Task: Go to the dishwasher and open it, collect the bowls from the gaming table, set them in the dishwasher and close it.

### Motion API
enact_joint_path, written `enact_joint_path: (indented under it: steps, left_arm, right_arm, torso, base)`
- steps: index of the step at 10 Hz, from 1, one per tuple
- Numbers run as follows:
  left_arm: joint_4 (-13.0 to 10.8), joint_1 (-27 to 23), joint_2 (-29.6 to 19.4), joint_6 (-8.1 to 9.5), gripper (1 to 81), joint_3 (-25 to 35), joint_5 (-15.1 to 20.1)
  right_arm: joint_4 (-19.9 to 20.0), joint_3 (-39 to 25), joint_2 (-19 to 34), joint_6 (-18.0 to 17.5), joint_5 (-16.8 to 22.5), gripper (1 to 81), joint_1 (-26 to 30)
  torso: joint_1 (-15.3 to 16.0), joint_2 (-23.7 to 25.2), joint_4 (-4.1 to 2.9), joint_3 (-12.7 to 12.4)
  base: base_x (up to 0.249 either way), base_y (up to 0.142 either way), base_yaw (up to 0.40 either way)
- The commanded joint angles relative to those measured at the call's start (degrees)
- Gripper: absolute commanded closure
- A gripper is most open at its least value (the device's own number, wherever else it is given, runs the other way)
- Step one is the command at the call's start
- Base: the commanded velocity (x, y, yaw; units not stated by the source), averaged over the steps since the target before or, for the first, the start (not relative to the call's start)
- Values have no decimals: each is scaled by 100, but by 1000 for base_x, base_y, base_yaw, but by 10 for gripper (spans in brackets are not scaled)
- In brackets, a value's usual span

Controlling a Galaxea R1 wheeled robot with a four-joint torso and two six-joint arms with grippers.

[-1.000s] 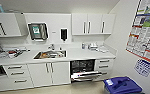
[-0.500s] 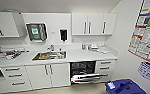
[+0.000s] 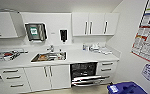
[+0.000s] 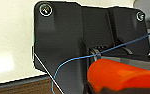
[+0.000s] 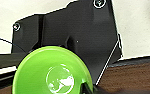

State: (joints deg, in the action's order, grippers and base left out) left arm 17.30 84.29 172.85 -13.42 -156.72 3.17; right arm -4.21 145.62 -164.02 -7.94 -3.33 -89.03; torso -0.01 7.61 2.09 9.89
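In the head view the dishwasher [image 3: 84, 74] stands open under the counter [image 3: 73, 58], its door [image 3: 88, 80] dropped, right of the sink [image 3: 49, 57]. Against the pictures of a second ago the whole kitchen sits slightly larger, so I read that as my camera closing in, not anything moving. A blue bin [image 3: 124, 88] is at lower right.

In the left wrist view an orange-red bowl [image 4: 121, 76] rides close under the plate; I cannot tell how the jaws stand.

In the right wrist view the lime green bowl [image 5: 52, 72] sits just as close. Again I cannot tell the grip. I judge both bowls are being carried in for loading.
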Motion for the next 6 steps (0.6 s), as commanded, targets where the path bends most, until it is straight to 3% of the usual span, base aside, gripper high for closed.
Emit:
enact_joint_path:
  steps: [1, 6]
  left_arm:
    - [-16, -285, -40, -11, 811, 1, 386]
    - [-16, -285, -40, -11, 811, 1, 386]
  right_arm:
    - [-36, -26, 60, 20, 298, 811, 249]
    - [-36, -26, 69, 20, 298, 811, 258]
  torso:
    - [1, 0, 0, 0]
    - [1, 0, 0, 0]
  base:
    - [114, 69, 0]
    - [114, 69, 0]
